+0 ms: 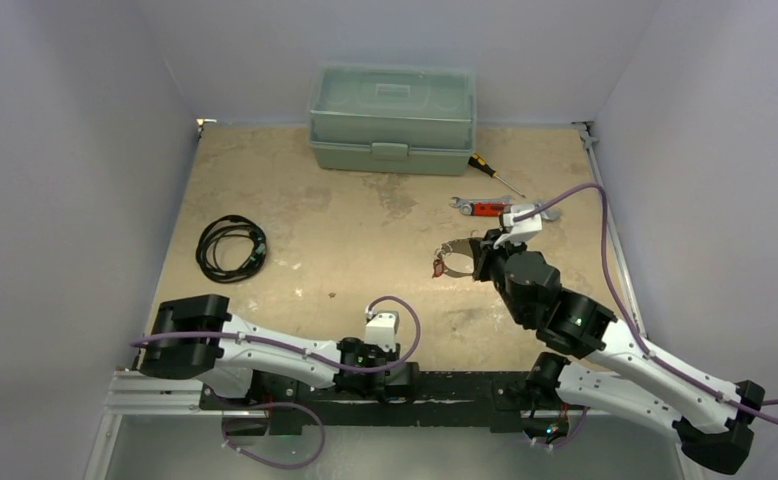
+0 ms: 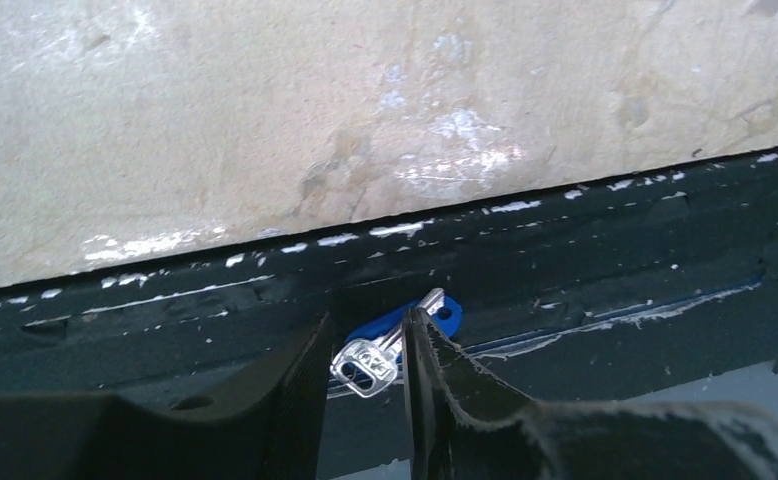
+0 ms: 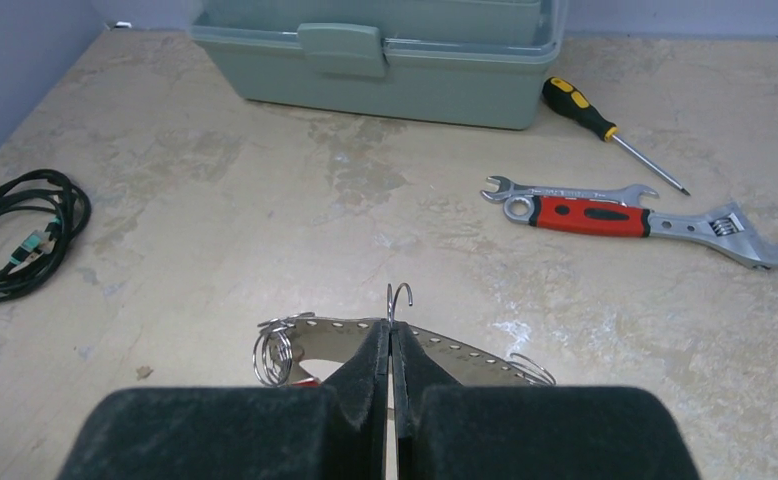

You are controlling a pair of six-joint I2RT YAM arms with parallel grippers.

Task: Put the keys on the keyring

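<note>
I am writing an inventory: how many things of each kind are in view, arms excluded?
Toolbox: 1
Screwdriver: 1
Wrenches: 2, plain and red-handled
Cable coil: 1
Keyring: 1
Tagged keys: 2, blue and red
Total: 8

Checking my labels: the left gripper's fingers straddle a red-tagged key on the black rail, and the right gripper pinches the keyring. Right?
No: the left wrist view shows the key has a blue tag, not red. The left gripper does straddle it on the black rail, and the right gripper pinches the keyring.
</note>
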